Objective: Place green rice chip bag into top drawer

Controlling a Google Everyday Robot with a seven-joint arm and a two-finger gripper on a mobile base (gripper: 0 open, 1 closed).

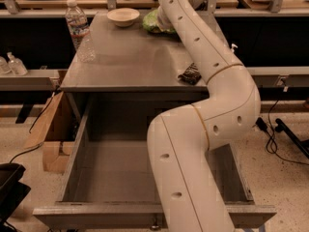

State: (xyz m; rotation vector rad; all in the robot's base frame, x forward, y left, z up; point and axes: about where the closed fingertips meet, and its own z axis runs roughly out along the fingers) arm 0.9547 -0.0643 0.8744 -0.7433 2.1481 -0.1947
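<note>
The gripper (161,18) is at the far edge of the table (130,57), at about 1 o'clock from the middle of the tabletop. The arm's last link covers it; it is shut, but I cannot tell whether it is holding anything. It sits right against the green rice chip bag (152,24), which shows as a crinkled bright green patch sticking out at 9 o'clock from the arm's end. The bag is up on the table's back edge, not in the drawer.

Just beside the bag at its 9 o'clock stands a pale bowl (123,16), upright and apart from it. Further round, at 10 o'clock from the table's middle, a clear water bottle (78,30) stands upright near the left edge. At 4 o'clock, close to the front right corner, a small black packet (190,74) lies flat, partly behind the arm.

The white arm (207,124) runs from the far edge down across the right side of the table, bends at an elbow past the front right corner, and fills the lower middle of the view.

At 6 o'clock from the table the top drawer (116,163) is pulled fully out, its grey floor showing, with the front panel and a small metal pull (155,223) nearest the camera. The arm's lower link hides the drawer's right half.

At 9 o'clock from the drawer a cardboard box (48,129) stands on the speckled floor, and at 3 o'clock black cables (273,139) lie loose.
</note>
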